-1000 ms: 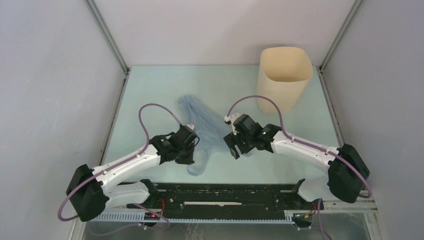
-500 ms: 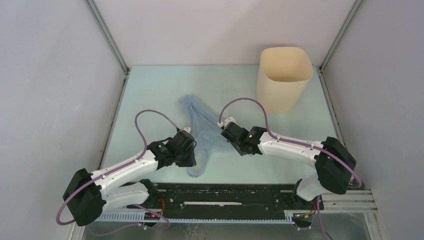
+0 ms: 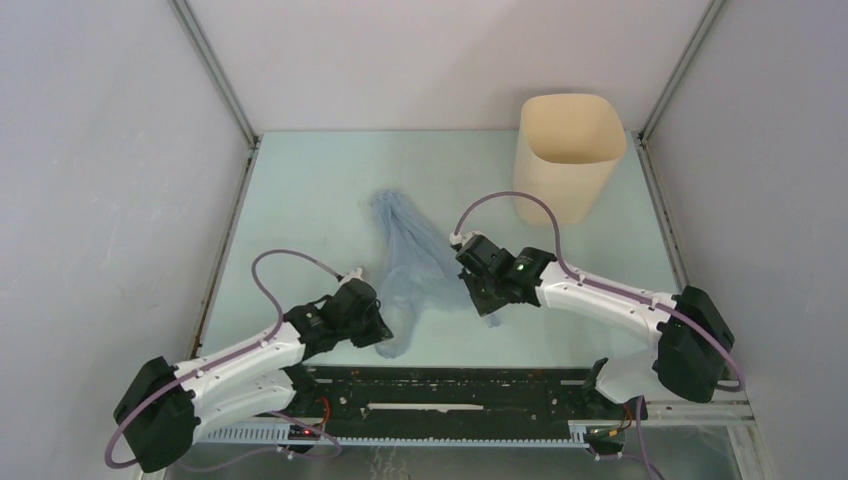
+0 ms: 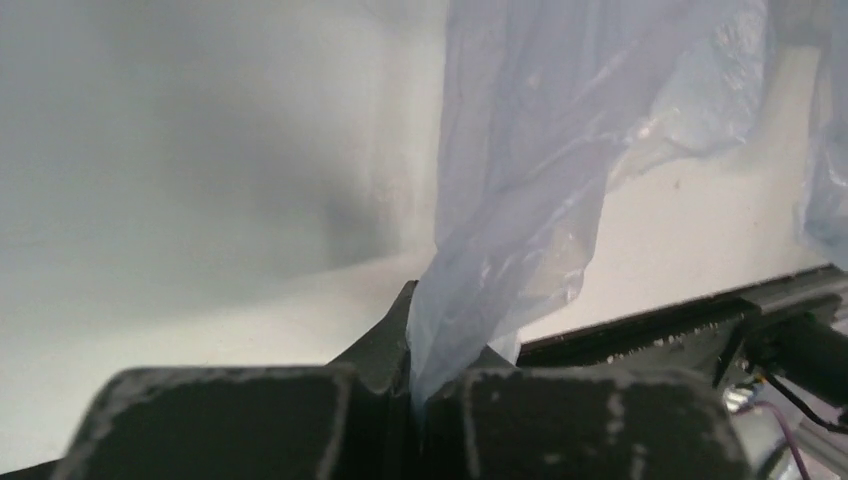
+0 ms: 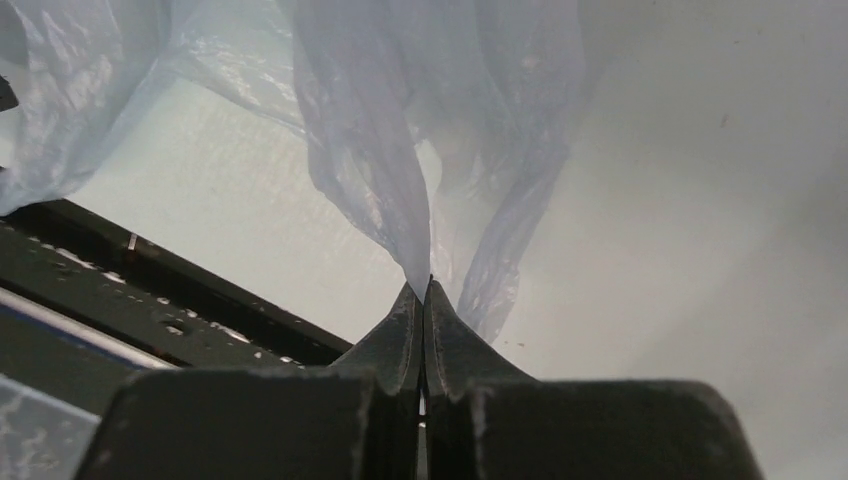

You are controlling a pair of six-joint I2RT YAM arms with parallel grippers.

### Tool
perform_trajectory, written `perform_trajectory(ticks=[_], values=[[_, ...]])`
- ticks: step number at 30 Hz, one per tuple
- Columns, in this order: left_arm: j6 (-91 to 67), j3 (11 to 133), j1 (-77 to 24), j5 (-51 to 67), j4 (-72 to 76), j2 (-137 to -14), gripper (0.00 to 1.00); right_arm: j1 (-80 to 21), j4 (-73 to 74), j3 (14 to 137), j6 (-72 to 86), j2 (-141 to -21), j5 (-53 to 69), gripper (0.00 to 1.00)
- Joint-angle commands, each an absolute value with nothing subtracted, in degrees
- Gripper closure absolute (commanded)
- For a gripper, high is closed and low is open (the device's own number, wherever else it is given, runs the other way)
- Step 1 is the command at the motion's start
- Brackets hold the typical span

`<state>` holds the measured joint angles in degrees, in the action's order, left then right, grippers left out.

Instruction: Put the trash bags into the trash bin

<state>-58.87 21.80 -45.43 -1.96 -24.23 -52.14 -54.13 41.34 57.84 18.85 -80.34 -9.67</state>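
The pale-blue translucent trash bag (image 3: 410, 262) lies crumpled on the table's middle, stretched between both arms. My left gripper (image 3: 376, 326) is at its near left corner. In the left wrist view its jaws (image 4: 415, 378) are shut on a fold of the trash bag (image 4: 540, 150), which rises out from between them. My right gripper (image 3: 482, 292) is at the bag's right edge. Its jaws (image 5: 425, 292) are pressed together, with a thin point of the trash bag (image 5: 370, 150) pinched at the tips. The beige trash bin (image 3: 567, 155) stands upright at the back right, apart from both grippers.
A black rail (image 3: 450, 385) runs along the near table edge just on the near side of the grippers, seen also as the rail (image 4: 680, 320) in the left wrist view and the rail (image 5: 150, 290) in the right wrist view. Grey walls enclose the table on three sides.
The right gripper went to the bag's right edge and shut on it. The left gripper moved down toward the table, regripping the bag. The bag shifted slightly right.
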Motion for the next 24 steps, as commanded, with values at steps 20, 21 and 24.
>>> perform_trajectory(ticks=[20, 21, 24], values=[[-39.3, 64.6, -42.3, -28.8, -40.7, -45.5, 1.00, -57.1, 36.3, 82.1, 15.0, -66.4, -22.0, 1.00], [-44.6, 56.2, -40.2, -23.8, -41.3, -44.3, 1.00, -54.6, 36.5, 76.0, 18.0, -66.4, -18.9, 1.00], [-51.3, 38.1, -37.7, -12.8, -42.7, -45.9, 1.00, -52.2, 37.6, 60.2, 25.2, -69.2, -14.5, 1.00]])
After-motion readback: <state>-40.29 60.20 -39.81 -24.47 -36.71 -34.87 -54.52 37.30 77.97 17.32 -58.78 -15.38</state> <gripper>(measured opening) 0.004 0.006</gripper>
